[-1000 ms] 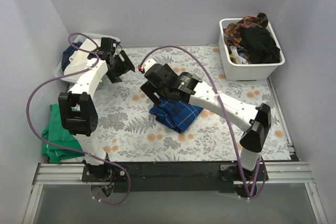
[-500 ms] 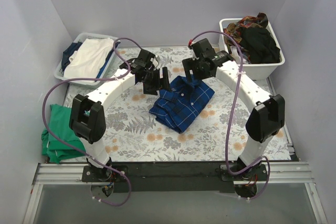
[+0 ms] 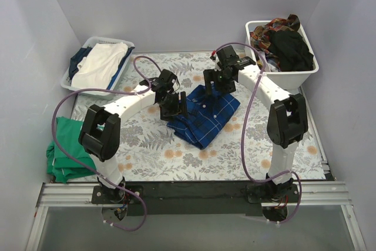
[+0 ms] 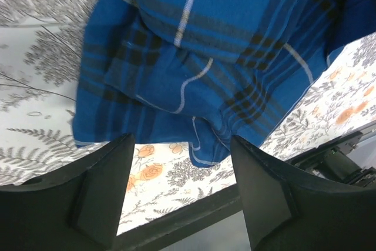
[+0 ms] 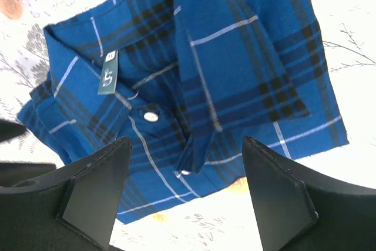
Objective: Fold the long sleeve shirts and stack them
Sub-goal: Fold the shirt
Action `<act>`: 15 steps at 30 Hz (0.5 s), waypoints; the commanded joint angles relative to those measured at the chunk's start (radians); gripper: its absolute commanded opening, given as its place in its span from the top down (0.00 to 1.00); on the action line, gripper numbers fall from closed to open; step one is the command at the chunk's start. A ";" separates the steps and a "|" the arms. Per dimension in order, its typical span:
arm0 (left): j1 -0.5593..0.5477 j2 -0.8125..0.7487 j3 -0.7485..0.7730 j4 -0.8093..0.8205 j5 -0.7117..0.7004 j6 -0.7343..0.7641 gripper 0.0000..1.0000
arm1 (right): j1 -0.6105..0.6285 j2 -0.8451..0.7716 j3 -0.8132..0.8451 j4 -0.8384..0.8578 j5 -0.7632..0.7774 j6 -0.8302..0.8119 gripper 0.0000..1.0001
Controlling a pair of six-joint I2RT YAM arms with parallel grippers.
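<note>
A dark blue plaid long sleeve shirt point(image 3: 204, 116) lies folded on the floral table cloth point(image 3: 147, 145), collar toward the far side. My left gripper point(image 3: 175, 109) hovers at its left edge, open; in the left wrist view the shirt point(image 4: 205, 57) lies just beyond the empty gap of the left gripper point(image 4: 182, 204). My right gripper point(image 3: 215, 84) hangs over the collar end, open. In the right wrist view the collar, label and buttons of the shirt point(image 5: 194, 86) lie ahead of the right gripper point(image 5: 185, 201), which has nothing between its fingers.
A white basket point(image 3: 124, 44) at the back left holds folded white and blue clothes. A white bin point(image 3: 276, 77) at the back right is heaped with dark and patterned clothes. A green cloth point(image 3: 64, 151) lies at the left table edge.
The left arm swung from the back-left basket to the shirt's left edge. The right arm moved to the right near the shirt's collar end. Both grippers came down nearer the shirt, and the left jaws narrowed slightly.
</note>
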 commanded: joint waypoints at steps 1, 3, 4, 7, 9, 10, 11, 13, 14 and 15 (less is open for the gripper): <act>-0.025 -0.018 -0.012 0.059 -0.007 -0.036 0.36 | -0.031 0.037 0.061 0.042 -0.096 0.024 0.16; -0.026 0.013 -0.001 0.073 -0.011 -0.050 0.36 | -0.040 0.060 0.073 0.047 -0.103 0.024 0.16; -0.028 0.025 0.010 0.083 -0.007 -0.053 0.37 | -0.040 0.069 0.075 0.050 -0.103 0.021 0.16; -0.036 0.080 0.033 0.087 -0.010 -0.061 0.41 | -0.054 0.112 0.078 0.069 -0.110 0.020 0.17; -0.048 0.114 0.042 0.073 -0.033 -0.053 0.43 | -0.063 0.139 0.075 0.066 -0.110 0.020 0.17; -0.049 0.122 0.045 0.064 -0.057 -0.047 0.43 | -0.064 0.143 0.069 0.067 -0.107 0.021 0.18; -0.049 0.130 0.046 0.056 -0.074 -0.045 0.43 | -0.066 0.143 0.059 0.069 -0.103 0.020 0.18; -0.049 0.143 0.050 0.032 -0.099 -0.036 0.43 | -0.066 0.126 0.014 0.084 -0.107 0.023 0.18; -0.048 0.148 0.053 0.028 -0.122 -0.033 0.43 | -0.066 0.115 -0.008 0.093 -0.113 0.026 0.18; -0.048 0.150 0.053 0.027 -0.131 -0.033 0.42 | -0.066 0.091 -0.026 0.101 -0.116 0.029 0.18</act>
